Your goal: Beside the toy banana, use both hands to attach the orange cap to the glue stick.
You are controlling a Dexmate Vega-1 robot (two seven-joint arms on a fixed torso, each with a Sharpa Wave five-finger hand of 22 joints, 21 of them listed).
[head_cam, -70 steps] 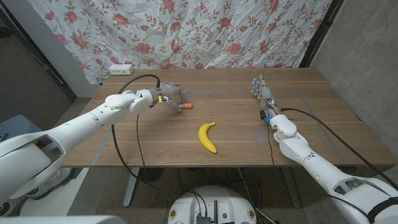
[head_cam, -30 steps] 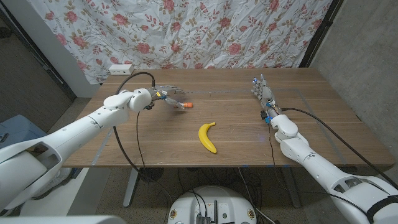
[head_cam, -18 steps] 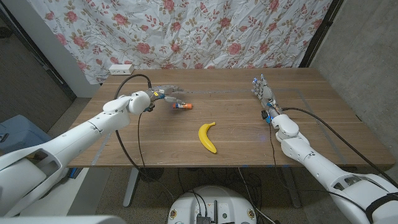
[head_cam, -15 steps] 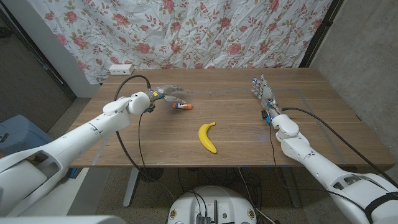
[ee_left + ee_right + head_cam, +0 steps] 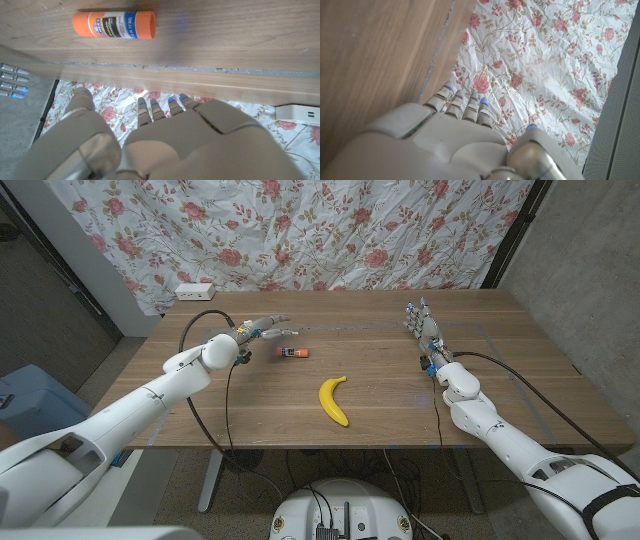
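Note:
The glue stick [image 5: 293, 352] lies on its side on the table [image 5: 250, 410], white body with orange at both ends, the orange cap on it; the left wrist view shows the glue stick [image 5: 114, 25] whole. My left hand [image 5: 262, 328] hovers just behind and left of it, fingers stretched out, holding nothing; its palm shows in its own wrist view [image 5: 150, 137]. The yellow toy banana [image 5: 334, 400] lies in the middle, nearer the front than the glue stick. My right hand [image 5: 422, 323] stands far off at the right with straight fingers, empty, and its palm fills the lower part of its wrist view [image 5: 450, 140].
A white power strip [image 5: 194, 290] sits at the table's back left corner. A flowered curtain [image 5: 330, 230] hangs behind the table. A taped line [image 5: 350, 326] runs across the tabletop near the back.
My left hand has let go of the glue stick, which now lies on the table, and has drawn back up and away from it. The right hand has stayed put.

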